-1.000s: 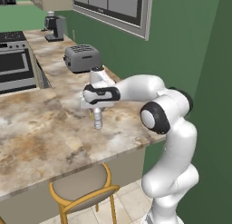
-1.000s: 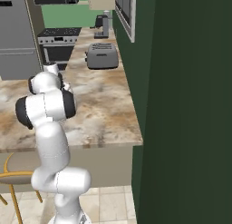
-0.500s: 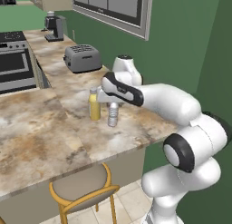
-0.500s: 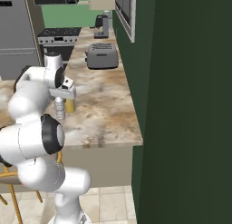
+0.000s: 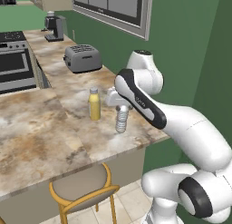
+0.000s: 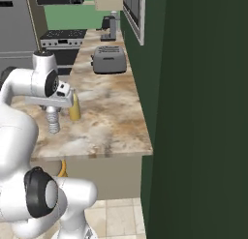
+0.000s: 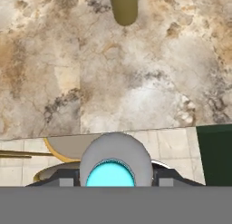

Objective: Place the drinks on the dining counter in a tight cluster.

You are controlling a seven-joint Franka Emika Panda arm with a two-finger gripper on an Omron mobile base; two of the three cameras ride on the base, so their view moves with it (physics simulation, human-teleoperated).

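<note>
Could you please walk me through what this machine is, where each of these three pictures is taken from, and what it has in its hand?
This is a white robot arm on a base that can drive, in a rendered kitchen. Two pictures come from cameras on the base, looking over the arm from its left and its right. The third comes from a camera on the hand, looking down along the gripper.

On the marbled stone dining counter stands a yellow bottle with a pale cap. Beside it, the gripper is closed on the top of a small clear water bottle, near the counter's edge. Further back sit a toaster and a coffee machine. A stool stands below.
</note>
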